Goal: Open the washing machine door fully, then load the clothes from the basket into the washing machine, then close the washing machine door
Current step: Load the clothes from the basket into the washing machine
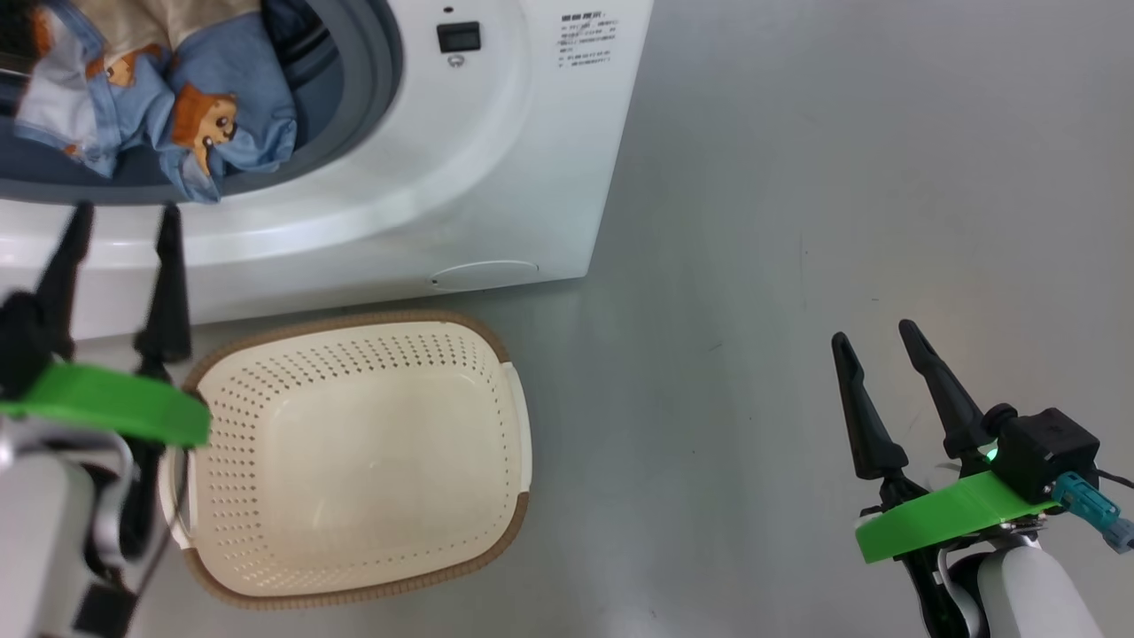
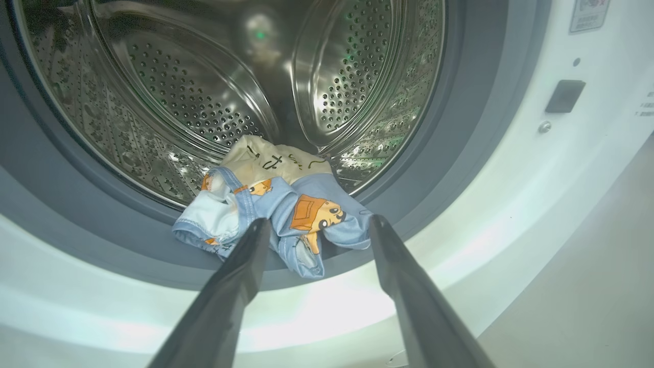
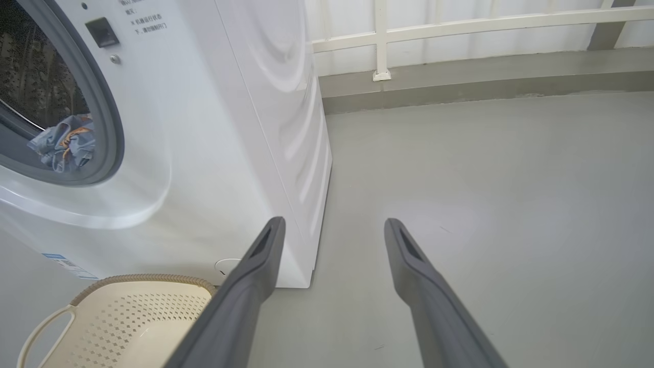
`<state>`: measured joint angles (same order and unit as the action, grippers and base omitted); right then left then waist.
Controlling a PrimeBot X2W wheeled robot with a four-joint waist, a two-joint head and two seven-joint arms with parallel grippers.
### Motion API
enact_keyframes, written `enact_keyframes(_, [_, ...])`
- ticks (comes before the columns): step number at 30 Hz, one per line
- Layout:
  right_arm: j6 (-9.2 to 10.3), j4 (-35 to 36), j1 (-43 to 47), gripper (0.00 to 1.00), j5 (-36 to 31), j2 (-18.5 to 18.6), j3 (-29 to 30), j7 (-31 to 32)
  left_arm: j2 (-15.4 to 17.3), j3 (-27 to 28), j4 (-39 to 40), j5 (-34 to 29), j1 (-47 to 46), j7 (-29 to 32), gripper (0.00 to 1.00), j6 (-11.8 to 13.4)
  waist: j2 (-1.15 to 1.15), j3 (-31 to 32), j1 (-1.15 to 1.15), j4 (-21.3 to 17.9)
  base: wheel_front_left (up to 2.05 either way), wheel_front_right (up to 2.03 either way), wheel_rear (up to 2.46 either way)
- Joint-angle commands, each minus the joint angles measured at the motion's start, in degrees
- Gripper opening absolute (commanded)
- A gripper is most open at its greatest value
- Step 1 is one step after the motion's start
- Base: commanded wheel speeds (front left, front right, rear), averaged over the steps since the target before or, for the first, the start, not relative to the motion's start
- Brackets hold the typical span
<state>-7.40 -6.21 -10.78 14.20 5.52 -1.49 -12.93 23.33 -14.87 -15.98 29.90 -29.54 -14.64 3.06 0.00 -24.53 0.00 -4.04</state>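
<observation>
Since the basket (image 1: 354,316) at the lower centre of the head view holds no garment, loading looks done. The step in hand is, by my judgement, tidying the load before shutting the washing machine door. At the upper left the clothes (image 1: 204,106) sit in the mouth of the washing machine (image 1: 496,133), with blue cloth spilling onto the grey gasket (image 1: 376,71). The left gripper (image 1: 126,213) hangs just below them, its 2 fingers spread and empty. The right gripper (image 1: 874,335), at the lower right, is likewise spread and empty, well apart from the machine.

Seen from the left wrist, the 2 fingers rise from the bottom edge. Between their tips the blue garment (image 2: 306,214) drapes over the gasket (image 2: 76,230), and the cream garment (image 2: 276,156) lies behind it at the foot of the steel drum (image 2: 179,102). A door swung shut now would likely pinch that hem in the seal. The sound move is to pinch or nudge the bundle and carry it deeper, until nothing rests on the rubber.

From the right wrist, the right gripper (image 3: 333,222) points over the grey floor (image 3: 485,179) at centre right. The clothes (image 3: 64,148) show as a small blue bunch at the left edge, and the basket (image 3: 143,277) stands at the lower left, just before the machine. The door then wants a firm push until it meets the latch slot (image 3: 97,31).
</observation>
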Motion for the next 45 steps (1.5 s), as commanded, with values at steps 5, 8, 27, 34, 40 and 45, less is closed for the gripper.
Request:
enact_keyframes(5, [-0.09,1.85,1.71,1.00,-0.26,0.05,-1.45,0.07,-0.84,4.15,8.70,-2.11,7.66,-0.35,1.00,3.43,0.00,1.24,0.00,-0.39,0.00,0.00,0.00])
enact_keyframes(8, [-0.09,1.80,2.02,1.00,-0.14,0.07,-1.76,0.07,-3.18,5.63,11.63,-2.55,10.99,-0.35,1.00,4.21,0.00,1.85,0.00,-0.62,0.00,0.00,0.00])
enact_keyframes(27, [-0.09,1.49,3.03,1.00,0.45,0.35,-2.96,0.12,-11.32,8.83,14.12,-10.28,19.04,-0.36,1.00,3.04,0.00,3.39,0.00,-1.17,0.00,0.00,0.00])
enact_keyframes(34, [-0.09,1.54,3.04,1.00,0.41,0.39,-3.07,0.28,-12.75,10.08,13.62,-11.48,19.20,-0.36,1.00,1.93,0.00,3.30,0.00,-1.04,0.00,0.00,0.00])
enact_keyframes(40, [-0.09,1.39,2.88,1.00,0.42,0.29,-3.20,0.31,-13.57,11.11,13.48,-12.27,19.04,-0.36,1.00,1.21,0.00,3.20,0.00,-1.02,0.00,0.00,0.00])
enact_keyframes(45, [-0.09,1.31,2.81,1.00,0.43,0.22,-3.22,0.31,-14.01,11.70,13.30,-12.84,18.86,-0.36,1.00,0.72,0.00,3.10,0.00,-1.04,0.00,0.00,0.00])
